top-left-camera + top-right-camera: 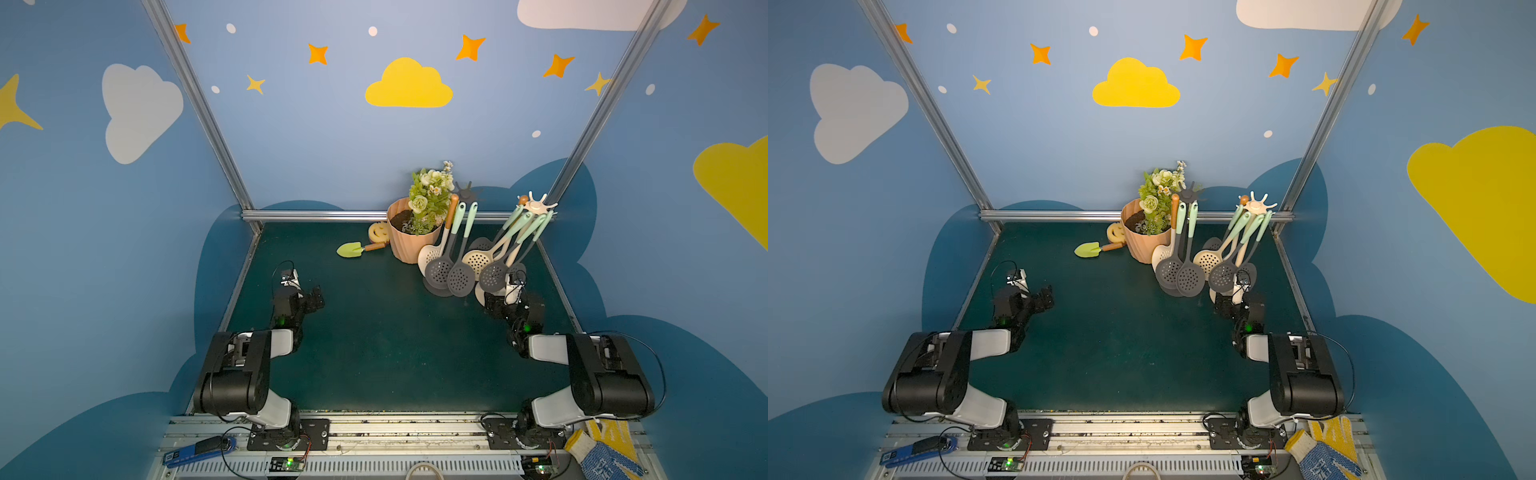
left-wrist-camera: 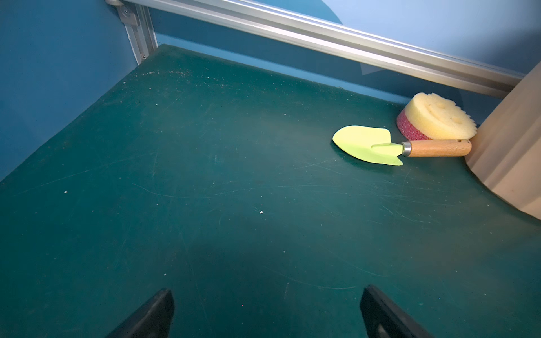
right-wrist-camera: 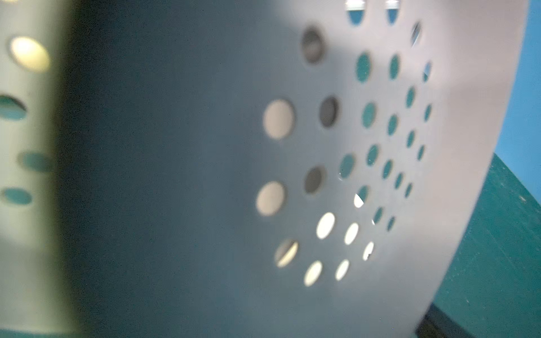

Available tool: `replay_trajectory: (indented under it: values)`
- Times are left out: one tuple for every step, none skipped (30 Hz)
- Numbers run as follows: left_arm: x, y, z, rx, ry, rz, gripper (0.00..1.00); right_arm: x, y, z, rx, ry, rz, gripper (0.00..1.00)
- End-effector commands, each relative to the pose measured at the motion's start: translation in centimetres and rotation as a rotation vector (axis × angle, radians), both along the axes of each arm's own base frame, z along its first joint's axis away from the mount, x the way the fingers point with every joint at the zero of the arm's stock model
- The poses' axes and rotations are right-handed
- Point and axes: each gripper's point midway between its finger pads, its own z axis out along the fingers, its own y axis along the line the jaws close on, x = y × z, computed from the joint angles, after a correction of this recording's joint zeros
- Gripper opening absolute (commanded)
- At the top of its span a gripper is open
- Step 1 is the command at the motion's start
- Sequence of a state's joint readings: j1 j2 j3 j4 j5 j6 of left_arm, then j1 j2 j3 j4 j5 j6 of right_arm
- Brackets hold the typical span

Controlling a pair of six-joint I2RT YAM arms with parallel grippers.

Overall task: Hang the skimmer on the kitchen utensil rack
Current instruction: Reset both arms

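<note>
Near right corner: work glove [image 1: 602,459], lay on the rail. Skimmer [image 1: 493,276]: hung from the white rack [image 1: 536,204] at far right, grey perforated head down, mint handle up, crowded by other skimmers. Left fingers [image 2: 152,316]: stood wide apart over bare desk [image 2: 234,175], held nothing. Right fingers [image 1: 495,302]: stood wide apart just below the skimmer's head; could not tell any touching.

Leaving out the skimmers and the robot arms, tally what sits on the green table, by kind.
Utensil racks: 2
Flower pot: 1
Garden trowel: 1
Smiley sponge: 1
Total: 5
</note>
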State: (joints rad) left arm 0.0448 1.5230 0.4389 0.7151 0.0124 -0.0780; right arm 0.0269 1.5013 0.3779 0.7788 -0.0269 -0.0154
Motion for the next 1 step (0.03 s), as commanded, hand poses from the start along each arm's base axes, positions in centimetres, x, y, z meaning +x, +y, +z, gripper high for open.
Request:
replay_trajectory:
  values:
    - [-0.09,0.16,-0.25,0.016,0.002,0.004,1.0,0.91,0.57,0.97,0.004,-0.025,0.021,0.92]
